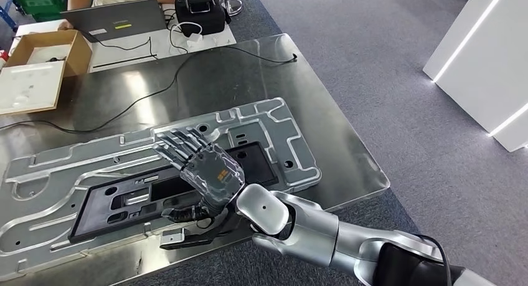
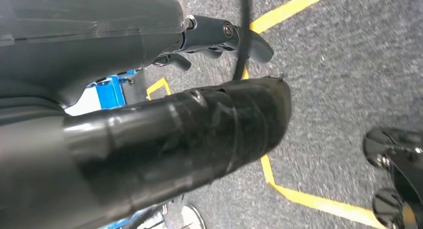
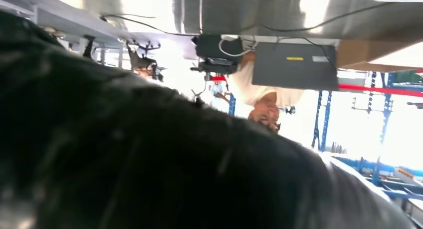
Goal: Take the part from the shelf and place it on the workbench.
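I count one flat black plastic part (image 1: 155, 199) lying on one large grooved silver metal plate (image 1: 261, 121) on the steel workbench (image 1: 249, 68). My right hand (image 1: 202, 171) hovers over it, fingers spread, holding nothing. My left hand (image 2: 149, 139) hangs over the floor; I cannot tell its fingers' state.

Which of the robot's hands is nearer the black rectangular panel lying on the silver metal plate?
Right. The right hand is directly over the black rectangular panel on the silver metal plate, fingers spread. The left hand hangs down by the grey carpet floor, away from it.
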You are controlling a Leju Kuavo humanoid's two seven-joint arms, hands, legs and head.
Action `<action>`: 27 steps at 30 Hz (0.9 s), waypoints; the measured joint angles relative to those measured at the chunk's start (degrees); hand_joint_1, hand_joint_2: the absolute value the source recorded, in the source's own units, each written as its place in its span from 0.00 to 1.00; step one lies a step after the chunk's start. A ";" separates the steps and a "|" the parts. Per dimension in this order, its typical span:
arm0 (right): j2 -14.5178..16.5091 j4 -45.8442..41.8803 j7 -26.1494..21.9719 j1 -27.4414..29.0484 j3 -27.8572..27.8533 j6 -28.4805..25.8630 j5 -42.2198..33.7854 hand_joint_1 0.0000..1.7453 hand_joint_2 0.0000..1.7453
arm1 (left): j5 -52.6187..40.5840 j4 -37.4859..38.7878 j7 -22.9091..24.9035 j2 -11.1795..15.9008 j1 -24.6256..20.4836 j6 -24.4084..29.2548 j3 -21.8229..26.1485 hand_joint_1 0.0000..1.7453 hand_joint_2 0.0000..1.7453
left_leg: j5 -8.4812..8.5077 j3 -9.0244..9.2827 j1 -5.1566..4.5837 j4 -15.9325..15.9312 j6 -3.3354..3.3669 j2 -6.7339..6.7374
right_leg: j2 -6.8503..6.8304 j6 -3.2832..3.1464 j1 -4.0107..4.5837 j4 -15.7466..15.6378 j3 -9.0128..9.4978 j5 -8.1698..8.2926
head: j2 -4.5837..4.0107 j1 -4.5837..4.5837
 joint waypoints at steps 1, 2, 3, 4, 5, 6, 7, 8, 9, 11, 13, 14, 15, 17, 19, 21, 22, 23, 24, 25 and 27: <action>-0.13 -0.57 -0.68 0.01 0.21 -0.60 -0.31 0.00 0.00 | -0.03 0.00 0.02 -0.05 -0.03 0.02 0.04 0.00 0.00 | 0.29 0.04 0.16 -0.52 0.09 0.11 | -0.02 0.35 0.01 0.23 -0.15 -0.29 | 0.00 0.03; -0.28 -1.20 -1.57 0.01 0.43 -1.42 -0.67 0.00 0.00 | -0.08 0.00 0.02 -0.11 -0.05 0.04 0.05 0.00 0.00 | 0.69 -0.01 0.35 -0.93 0.30 0.25 | -0.08 0.74 -0.02 1.08 -0.50 -1.25 | 0.00 0.04; -0.43 -2.03 -2.43 0.02 0.72 -2.26 -1.07 0.00 0.00 | -0.14 0.00 0.02 -0.16 -0.06 0.08 0.06 0.00 0.00 | 1.10 -0.15 0.54 -1.32 0.50 0.41 | -0.13 1.14 -0.10 2.93 -1.19 -2.97 | 0.00 0.05; -0.53 -2.99 -3.01 0.07 1.10 -2.89 -1.38 0.00 0.00 | -0.20 0.00 0.00 -0.20 -0.08 0.11 0.06 0.00 0.00 | 1.43 -0.42 0.52 -1.42 0.62 0.57 | -0.22 1.54 -0.36 5.81 -2.22 -5.29 | 0.00 0.05; -0.61 -4.04 -3.18 0.18 1.52 -3.13 -1.52 0.00 0.00 | -0.28 0.00 -0.02 -0.20 -0.07 0.14 0.06 0.00 0.00 | 1.71 -0.82 0.52 -1.42 0.73 0.66 | -0.27 1.90 -0.63 9.33 -3.39 -7.61 | 0.00 0.05; -0.67 -5.05 -3.11 0.32 1.97 -3.11 -1.59 0.00 0.00 | -0.39 0.00 -0.03 -0.20 -0.07 0.16 0.06 0.00 0.00 | 2.00 -1.28 0.51 -1.34 0.70 0.74 | -0.32 2.19 -0.92 12.49 -4.31 -9.28 | 0.00 0.05; -0.74 -5.84 -3.02 0.45 2.32 -3.04 -1.62 0.00 0.00 | -0.50 0.00 -0.03 -0.20 -0.08 0.17 0.06 0.00 0.00 | 2.29 -1.77 0.53 -1.21 0.62 0.80 | -0.38 2.44 -1.19 14.33 -4.55 -9.93 | 0.00 0.04; -0.84 -6.51 -2.95 0.54 2.59 -2.99 -1.63 0.00 0.00 | -0.61 0.00 -0.04 -0.20 -0.08 0.19 0.06 0.00 0.00 | 2.58 -2.28 0.56 -1.05 0.50 0.83 | -0.46 2.61 -1.43 14.16 -3.78 -9.45 | 0.00 0.05; -0.94 -7.09 -2.92 0.55 2.77 -2.96 -1.64 0.00 0.00 | -0.69 0.00 -0.04 -0.21 -0.09 0.19 0.06 0.00 0.00 | 2.86 -2.77 0.60 -0.86 0.35 0.83 | -0.54 2.71 -1.62 11.90 -1.97 -8.11 | 0.00 0.04; -1.09 -8.07 -2.88 0.38 3.01 -2.98 -1.65 0.00 0.00 | -0.77 0.00 -0.05 -0.23 -0.15 0.19 0.06 0.00 0.00 | 3.42 -3.57 0.61 -0.49 -0.16 0.80 | -0.68 2.59 -1.70 4.12 3.20 -5.59 | 0.00 0.05; -1.19 -8.77 -2.88 0.19 3.22 -3.00 -1.66 0.00 0.00 | -0.83 0.00 -0.04 -0.24 -0.17 0.19 0.06 0.00 0.00 | 4.11 -3.88 0.55 -0.43 -0.92 0.78 | -0.67 2.03 -1.41 -0.66 5.92 -4.59 | 0.01 0.05; -1.24 -8.96 -2.88 0.13 3.31 -3.01 -1.66 0.00 0.00 | -0.85 0.00 -0.03 -0.25 -0.16 0.19 0.06 0.00 0.00 | 4.54 -3.96 0.52 -0.57 -1.33 0.77 | -0.64 1.67 -1.19 -1.19 5.92 -4.49 | 0.01 0.04; -1.31 -9.10 -2.88 0.11 3.38 -3.01 -1.67 0.00 0.00 | -0.86 0.00 -0.02 -0.25 -0.11 0.19 0.06 0.00 0.00 | 5.02 -4.01 0.55 -0.79 -1.74 0.76 | -0.63 1.22 -1.15 -1.26 5.50 -3.99 | 0.01 0.05; -1.37 -9.25 -2.88 0.00 3.49 -2.99 -1.67 0.00 0.00 | -0.87 0.00 -0.02 -0.27 -0.09 0.15 0.06 0.00 0.00 | 4.11 -4.67 0.72 -0.27 -2.41 0.69 | -0.82 0.17 -1.28 -1.81 4.76 -2.84 | 0.01 0.03; -1.39 -9.37 -2.88 -0.09 3.61 -2.98 -1.68 0.00 0.00 | -1.00 0.00 -0.02 -0.28 -0.10 0.10 0.06 0.00 0.00 | -0.78 -6.26 0.89 3.99 -2.87 0.60 | -1.01 -0.80 -1.40 -2.22 3.57 -1.34 | 0.00 0.01; -1.43 -9.39 -2.88 -0.09 3.83 -2.96 -1.70 0.00 0.00 | -1.19 0.00 -0.04 -0.29 -0.10 0.08 0.06 0.00 0.00 | -5.84 -7.98 0.91 11.00 -3.23 0.55 | -1.03 -1.16 -1.25 -2.16 1.93 -0.11 | 0.00 0.00; -1.47 -9.38 -2.88 -0.08 4.02 -2.96 -1.70 0.00 0.00 | -1.27 0.00 -0.07 -0.28 -0.11 0.08 0.06 0.00 0.00 | -6.63 -8.18 0.92 13.60 -3.37 0.54 | -1.03 -1.13 -1.19 -2.03 1.07 0.45 | 0.00 0.00; -1.54 -9.38 -2.88 -0.06 4.19 -2.96 -1.70 0.00 0.00 | -1.32 0.00 -0.10 -0.28 -0.12 0.08 0.06 0.00 0.00 | -6.20 -7.59 0.94 14.63 -3.46 0.54 | -1.04 -1.03 -1.18 -1.82 0.17 0.97 | 0.00 0.00; -1.60 -9.38 -2.87 -0.06 4.32 -2.96 -1.70 0.00 0.00 | -1.37 0.00 -0.14 -0.28 -0.14 0.08 0.06 0.00 0.00 | -4.87 -6.04 0.98 13.73 -3.50 0.54 | -1.04 -0.87 -1.20 -1.53 -0.73 1.44 | 0.00 0.00; -1.66 -9.38 -2.86 -0.08 4.40 -2.96 -1.70 0.00 0.00 | -1.44 0.00 -0.18 -0.27 -0.18 0.08 0.06 0.00 0.00 | -3.42 -3.55 1.03 11.04 -3.49 0.54 | -1.03 -0.66 -1.24 -1.16 -1.57 1.85 | 0.00 0.00; -1.72 -9.43 -2.76 -0.17 4.42 -2.95 -1.70 0.00 0.50 | -1.65 0.00 -0.22 -0.25 -0.33 0.08 0.06 0.00 0.00 | -2.81 1.93 0.93 3.63 -3.17 0.37 | -1.01 -0.09 -1.17 -0.39 -2.87 2.51 | 0.01 0.02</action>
